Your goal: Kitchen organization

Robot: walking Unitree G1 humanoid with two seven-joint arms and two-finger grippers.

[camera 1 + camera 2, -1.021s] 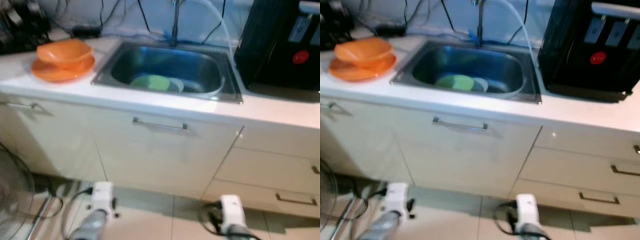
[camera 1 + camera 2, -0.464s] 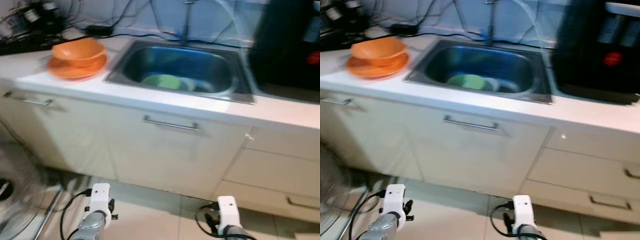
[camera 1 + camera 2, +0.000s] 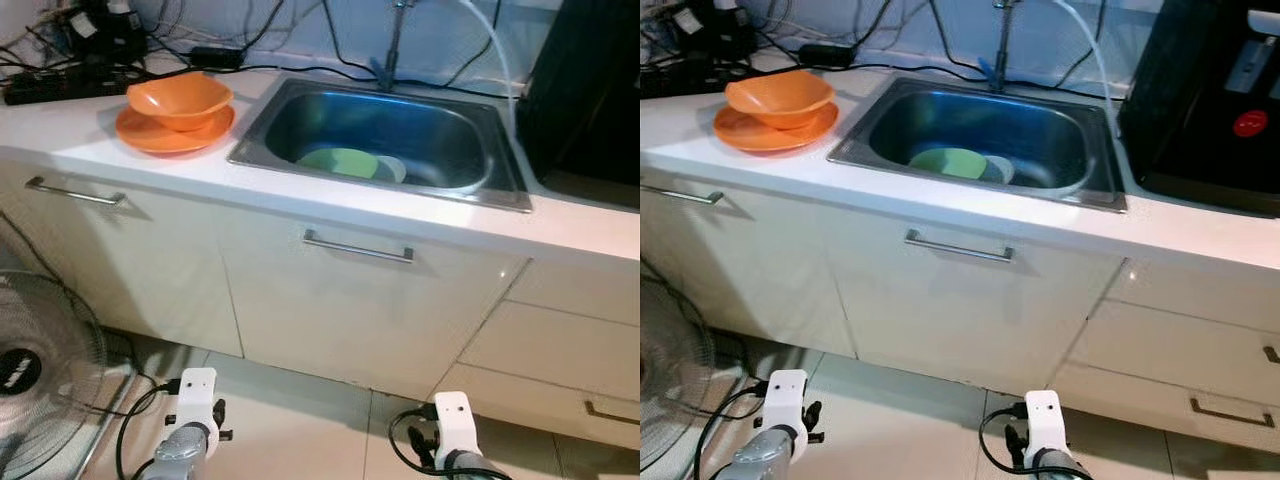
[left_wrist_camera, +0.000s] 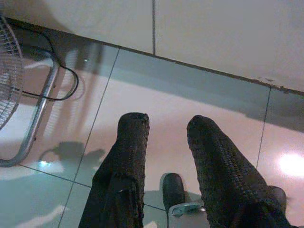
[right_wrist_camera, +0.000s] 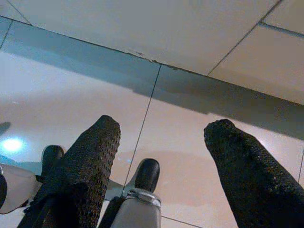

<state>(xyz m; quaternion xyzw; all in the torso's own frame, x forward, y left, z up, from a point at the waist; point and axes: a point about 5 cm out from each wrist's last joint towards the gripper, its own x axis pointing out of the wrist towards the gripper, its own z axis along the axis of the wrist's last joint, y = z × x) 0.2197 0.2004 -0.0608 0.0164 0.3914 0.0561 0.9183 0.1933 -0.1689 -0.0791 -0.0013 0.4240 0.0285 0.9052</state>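
An orange bowl rests on an orange plate on the white counter, left of the steel sink. Inside the sink lie a green plate and a pale dish beside it. Both arms hang low in front of the cabinets. Over the floor tiles, my left gripper is open with nothing between its fingers. My right gripper is also open and empty above the tiles, near the cabinet base.
A black appliance stands on the counter right of the sink. Cables and a power strip run along the back wall. A standing fan sits on the floor at the left. Cabinet door handle and drawers face me.
The camera has swung left and the blur has cleared, so the fan and more of the left counter show. Dishes have not moved, but the hanging arms have shifted left.
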